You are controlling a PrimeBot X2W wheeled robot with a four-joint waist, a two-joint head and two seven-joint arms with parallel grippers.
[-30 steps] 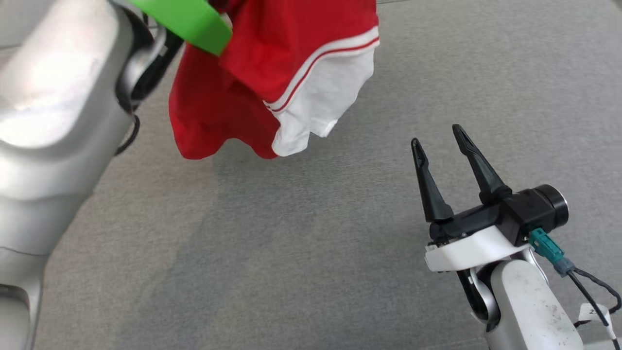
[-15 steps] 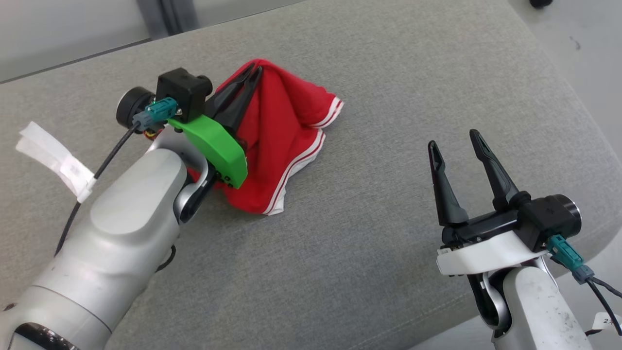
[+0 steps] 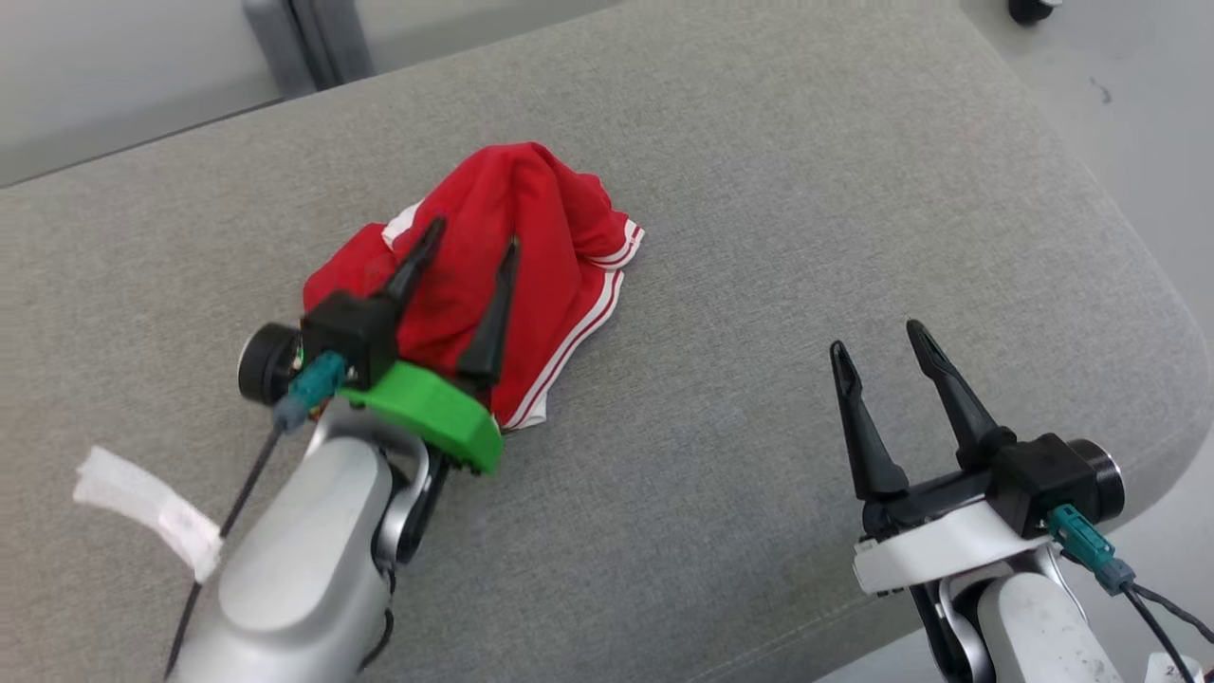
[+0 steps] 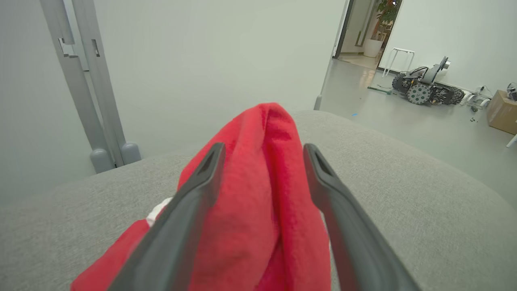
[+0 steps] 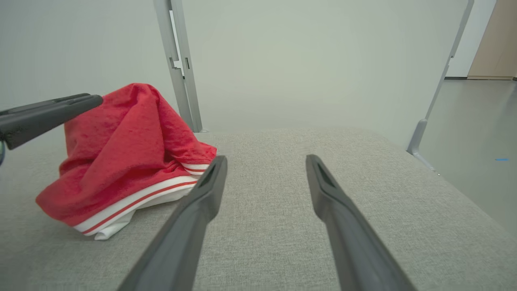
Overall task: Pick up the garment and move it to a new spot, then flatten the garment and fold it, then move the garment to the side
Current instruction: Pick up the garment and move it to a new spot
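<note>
Jaws are apart on the left gripper [image 3: 474,234], just over the red garment [image 3: 560,213] heaped on the cushion [image 3: 759,190]. The right gripper [image 3: 875,339] has its jaws apart too.

A grey fabric cushion [image 3: 759,190] spreads below a pale wall [image 4: 202,48] with grey posts [image 4: 80,81]. To the right, a glossy floor [image 4: 404,117] holds a wheeled machine [image 4: 424,87], a white stool [image 4: 398,56] and a box [image 4: 501,113].
</note>
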